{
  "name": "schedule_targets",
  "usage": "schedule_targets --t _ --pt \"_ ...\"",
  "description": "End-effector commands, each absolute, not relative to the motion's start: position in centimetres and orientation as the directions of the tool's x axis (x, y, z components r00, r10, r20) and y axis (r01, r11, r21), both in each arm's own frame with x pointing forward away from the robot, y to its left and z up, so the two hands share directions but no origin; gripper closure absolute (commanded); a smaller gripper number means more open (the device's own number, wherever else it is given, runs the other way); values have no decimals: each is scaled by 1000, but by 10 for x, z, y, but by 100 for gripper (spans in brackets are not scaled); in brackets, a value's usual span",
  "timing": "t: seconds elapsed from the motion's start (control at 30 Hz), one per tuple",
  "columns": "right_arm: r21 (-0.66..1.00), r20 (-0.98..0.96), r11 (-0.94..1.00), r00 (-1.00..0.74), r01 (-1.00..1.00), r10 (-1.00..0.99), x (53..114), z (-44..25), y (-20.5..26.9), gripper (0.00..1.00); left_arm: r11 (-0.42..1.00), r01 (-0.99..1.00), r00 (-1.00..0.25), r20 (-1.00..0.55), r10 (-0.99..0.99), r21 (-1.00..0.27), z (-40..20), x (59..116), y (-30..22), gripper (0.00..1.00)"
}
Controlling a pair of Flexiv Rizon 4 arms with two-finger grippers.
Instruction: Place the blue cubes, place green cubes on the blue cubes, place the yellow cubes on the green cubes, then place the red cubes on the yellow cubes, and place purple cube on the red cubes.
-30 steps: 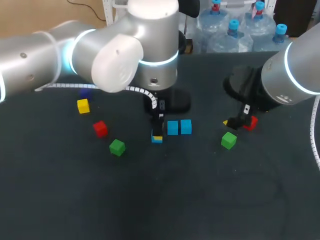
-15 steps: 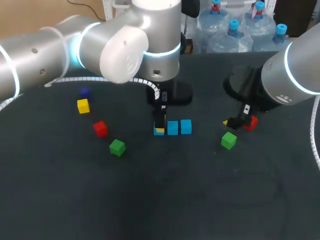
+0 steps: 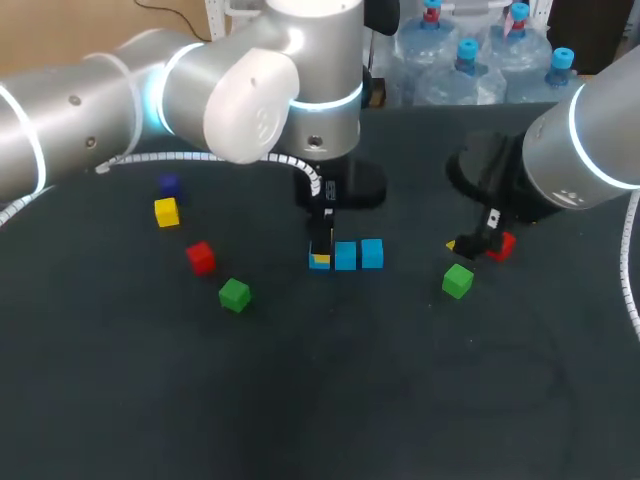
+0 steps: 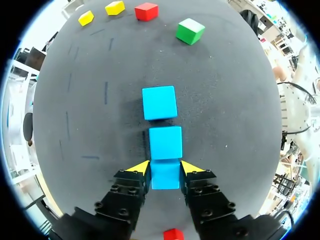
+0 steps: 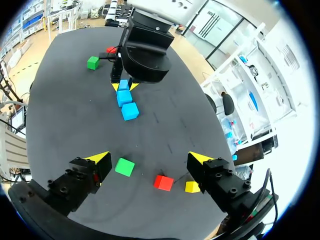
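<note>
Three blue cubes form a row on the black table. My left gripper (image 3: pixel 320 257) (image 4: pixel 165 171) is shut on the end blue cube (image 4: pixel 165 176), its yellow tips pressing both sides. That cube touches the middle blue cube (image 4: pixel 165 142) (image 3: pixel 346 256); the third blue cube (image 4: pixel 159 102) (image 3: pixel 371 253) lies just beyond with a small gap. My right gripper (image 5: pixel 150 158) (image 3: pixel 478 243) hangs open over a green cube (image 5: pixel 124 166) (image 3: pixel 457 281), a red cube (image 5: pixel 163 182) (image 3: pixel 503 245) and a yellow cube (image 5: pixel 192 186), holding nothing.
On the left side of the table lie a yellow cube (image 3: pixel 166 212), a dark purple cube (image 3: pixel 169 184), a red cube (image 3: pixel 201 257) and a green cube (image 3: pixel 234 294). A second yellow cube (image 4: pixel 86 18) shows far ahead of my left gripper.
My left gripper carried the blue cube forward and slightly right, bringing it against the row of two blue cubes. The right arm has not moved.
</note>
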State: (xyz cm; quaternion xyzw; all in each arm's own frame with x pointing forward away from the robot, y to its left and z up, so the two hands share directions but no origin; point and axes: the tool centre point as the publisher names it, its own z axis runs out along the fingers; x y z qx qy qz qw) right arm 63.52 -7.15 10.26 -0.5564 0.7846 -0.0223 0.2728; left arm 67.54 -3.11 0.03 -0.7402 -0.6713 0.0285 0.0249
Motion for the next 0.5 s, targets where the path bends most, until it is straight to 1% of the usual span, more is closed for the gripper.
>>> schedule_targets --t 0.03,0.2,0.3,0.37,0.4,0.43,0.5 --pt "-348 -408 385 -232 -855 -883 633 101 -72 0 -98 992 98 -3 995 -80 -1 678 -32 92" --pt "-348 -408 385 -232 -855 -883 633 101 -72 0 -95 992 95 -1 995 -78 -1 678 -30 89" --pt "-348 -408 385 -232 -855 -883 633 101 -72 0 -98 992 98 -5 995 -78 -1 678 -30 76" --pt "-348 -408 385 -232 -855 -883 633 101 -72 0 -101 992 100 -8 995 -77 -1 678 -30 55" --pt "-348 -408 385 -232 -855 -883 633 101 -72 0 -103 992 103 -11 995 -76 -1 677 -30 8" --pt "-348 -408 385 -232 -855 -883 633 101 -72 0 -102 992 101 -12 995 -75 -1 677 -30 0" --pt "-348 -408 385 -232 -855 -883 633 101 -72 0 -104 992 104 -5 995 -68 -1 676 -31 0"
